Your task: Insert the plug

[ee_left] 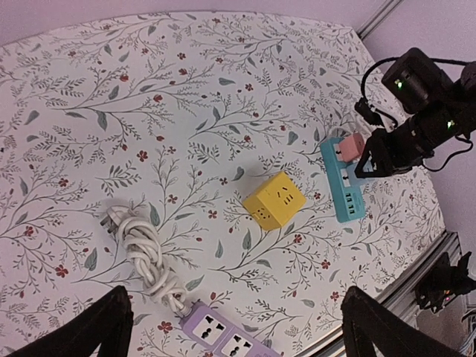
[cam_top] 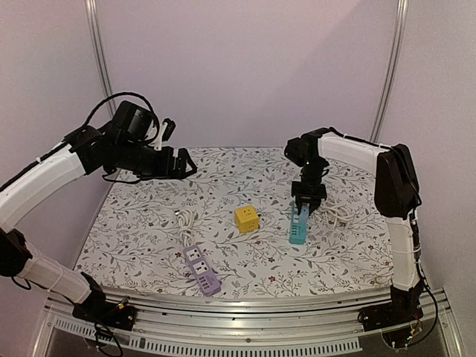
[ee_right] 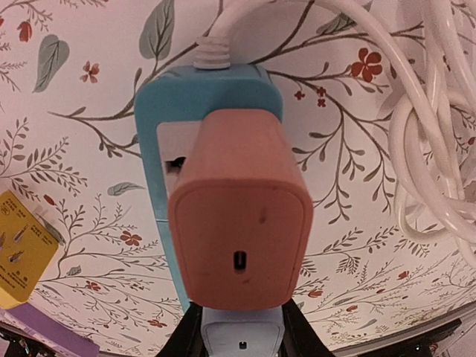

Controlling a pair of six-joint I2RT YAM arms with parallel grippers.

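Your right gripper point(cam_top: 303, 208) is beside the pink plug point(ee_right: 239, 216) on the blue power strip point(cam_top: 297, 234); its jaws are closed on a pale plug. The left gripper point(ee_left: 234, 297) has its jaws spread.

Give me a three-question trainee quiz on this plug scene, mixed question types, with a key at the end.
1. True or false: the pink adapter sits on the blue power strip.
2. Which claw is directly over that adapter? A) left B) right C) neither
3. Fill in: the coiled white cord beside the yellow cube socket runs to the ____ power strip.

Key: 1 true. 2 C, neither claw. 3 purple, the purple power strip near the front edge.
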